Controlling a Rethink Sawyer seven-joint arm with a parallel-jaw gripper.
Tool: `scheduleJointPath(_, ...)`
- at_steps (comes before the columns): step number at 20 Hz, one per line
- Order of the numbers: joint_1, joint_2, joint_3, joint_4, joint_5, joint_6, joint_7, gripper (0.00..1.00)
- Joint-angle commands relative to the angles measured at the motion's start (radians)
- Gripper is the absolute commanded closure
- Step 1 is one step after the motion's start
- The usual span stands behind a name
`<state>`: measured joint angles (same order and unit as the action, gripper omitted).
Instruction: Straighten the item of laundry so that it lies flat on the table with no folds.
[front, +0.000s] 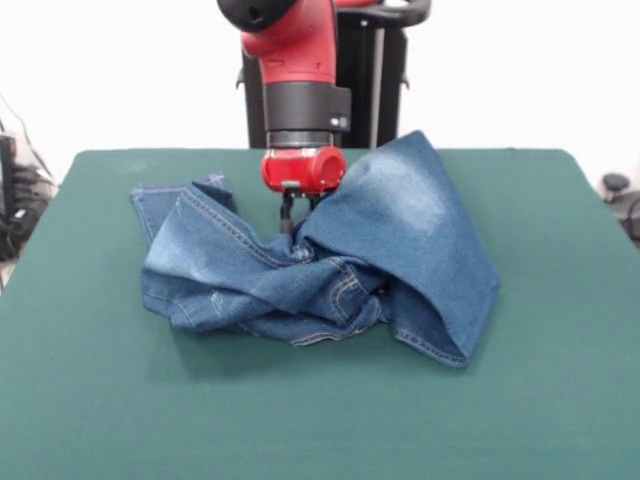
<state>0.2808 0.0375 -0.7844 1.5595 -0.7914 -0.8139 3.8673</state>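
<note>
At the middle of the green tabletop (560, 400), toward its far side, the jeans (300, 270) are heaped in thick folds, one pale-faded panel raised like a tent. The gripper (289, 222) is sunk into a crease; whether it is parted or clamped cannot be told. Several stiff denim layers could be caught together, so the bundle might be dragged rather than spread.

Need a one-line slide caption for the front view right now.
Sawyer's gripper reaches down into the middle of the crumpled, folded jeans on the green table.
</note>
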Motion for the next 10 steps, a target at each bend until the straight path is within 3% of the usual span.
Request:
scheduleJointPath(1,-0.013,0.109,0.257,-0.011,0.092,-0.091,-0.212,0.0)
scheduleJointPath(4,-0.004,0.111,0.253,-0.014,0.081,-0.065,-0.222,0.0)
scheduleJointPath(5,0.004,0.116,0.241,-0.006,0.117,-0.055,-0.235,1.0)
scheduleJointPath(8,0.004,0.103,0.255,-0.022,0.03,-0.019,-0.18,1.0)
scheduleJointPath(10,0.017,0.098,0.248,-0.015,0.016,0.011,-0.162,1.0)
